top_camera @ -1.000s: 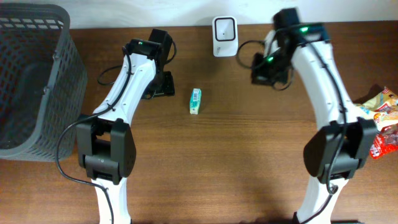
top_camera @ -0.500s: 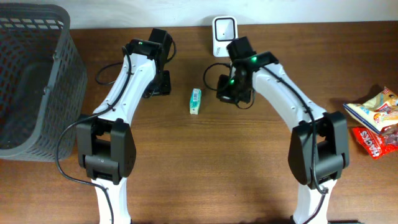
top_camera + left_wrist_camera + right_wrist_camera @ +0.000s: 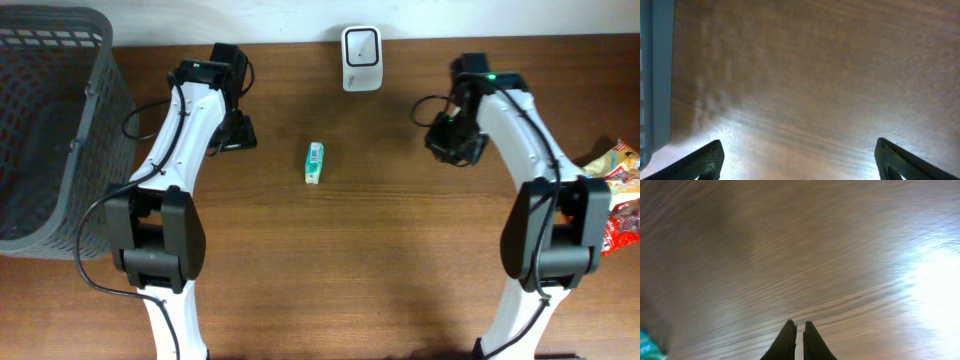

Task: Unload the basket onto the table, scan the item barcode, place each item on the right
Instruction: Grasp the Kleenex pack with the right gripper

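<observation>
The small green-and-white carton (image 3: 314,161) is best grasped across its narrow sides by the wide-open left gripper (image 3: 799,152); the right gripper (image 3: 795,340) is closed, empty.

Item: green-and-white box (image 3: 314,161) lying flat mid-counter (image 3: 330,260), nothing touching it
Reader: white scanner (image 3: 360,45) at the far edge, beyond the box
Left: left arm (image 3: 190,120) ends near the box's left side
Right: right arm (image 3: 520,120) ends well apart on the right
Edges: grey basket (image 3: 118,130) left, snack packets (image 3: 622,165) right

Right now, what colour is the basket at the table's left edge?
Dark grey; the basket shows best overhead.
</observation>
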Controlling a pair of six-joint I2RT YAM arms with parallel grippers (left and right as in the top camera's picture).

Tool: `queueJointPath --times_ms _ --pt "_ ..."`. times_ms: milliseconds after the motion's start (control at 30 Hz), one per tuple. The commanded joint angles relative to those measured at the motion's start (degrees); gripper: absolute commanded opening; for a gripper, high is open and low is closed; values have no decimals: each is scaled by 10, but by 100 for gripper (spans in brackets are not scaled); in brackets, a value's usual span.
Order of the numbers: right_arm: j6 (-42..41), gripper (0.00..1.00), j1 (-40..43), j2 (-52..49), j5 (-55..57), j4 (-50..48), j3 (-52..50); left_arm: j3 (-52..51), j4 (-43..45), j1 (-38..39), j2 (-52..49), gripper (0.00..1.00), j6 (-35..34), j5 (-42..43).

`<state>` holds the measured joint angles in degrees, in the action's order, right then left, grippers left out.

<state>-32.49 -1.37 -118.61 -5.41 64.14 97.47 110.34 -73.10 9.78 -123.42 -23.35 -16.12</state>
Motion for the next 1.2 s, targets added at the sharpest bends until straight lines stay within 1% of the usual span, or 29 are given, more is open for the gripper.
queueJointPath --times_ms 0,100,333,367,400,467,533,633,700,733,767,967,1167 --pt "7 9 6 0 -29 7 -5 -12 22 0 14 97 0 -4" --pt "7 5 -5 0 -34 4 -5 -21 27 0 13 98 0 -4" --pt "-9 4 -70 -2 -33 -36 -5 -41 26 0 13 98 0 -11" --pt "-18 4 -84 -3 -34 -43 -5 -45 26 0 13 95 0 -13" --pt "-27 4 -100 -5 -34 -51 -5 -46 25 -1 13 90 0 -13" --pt "-30 4 -128 -11 -27 -68 -5 -47 25 -4 13 86 0 -13" --pt "-30 4 -160 -19 -12 -83 -5 -47 21 -9 13 86 0 -13" --pt "-59 4 -193 -34 -15 -101 -5 -47 14 -12 13 86 0 -13" --pt "-60 4 -213 -44 -16 -118 -5 -47 15 -15 13 84 0 -12" --pt "-60 4 -224 -46 -17 -127 -5 -47 15 -16 13 80 0 -12" --pt "-60 4 -234 -52 -17 -139 -5 -47 14 -17 13 79 0 -12" --pt "-60 4 -288 -56 -22 -222 -5 -47 15 -17 13 81 0 -10" --pt "-60 4 -314 -56 -60 -263 -5 -47 15 -17 13 82 0 -11"
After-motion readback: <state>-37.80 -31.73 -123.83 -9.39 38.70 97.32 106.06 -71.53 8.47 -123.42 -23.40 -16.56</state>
